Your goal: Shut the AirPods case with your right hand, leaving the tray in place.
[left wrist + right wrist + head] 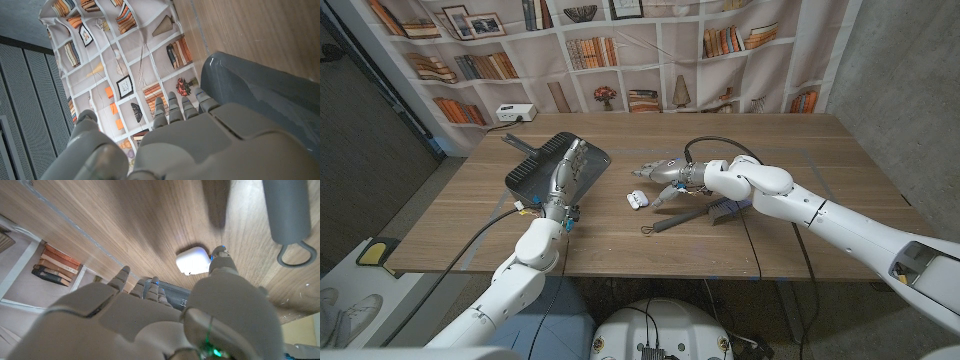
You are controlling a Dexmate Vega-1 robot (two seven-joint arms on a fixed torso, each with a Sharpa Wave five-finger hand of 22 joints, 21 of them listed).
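The right robot hand hovered open by the case; a gentle downward press on the lid would avoid sliding it toward the tray.

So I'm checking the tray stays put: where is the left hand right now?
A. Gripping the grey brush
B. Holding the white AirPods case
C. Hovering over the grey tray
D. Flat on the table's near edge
C: in the head view the left hand hovers over the grey tray, while the AirPods case lies apart on the table by the right hand.
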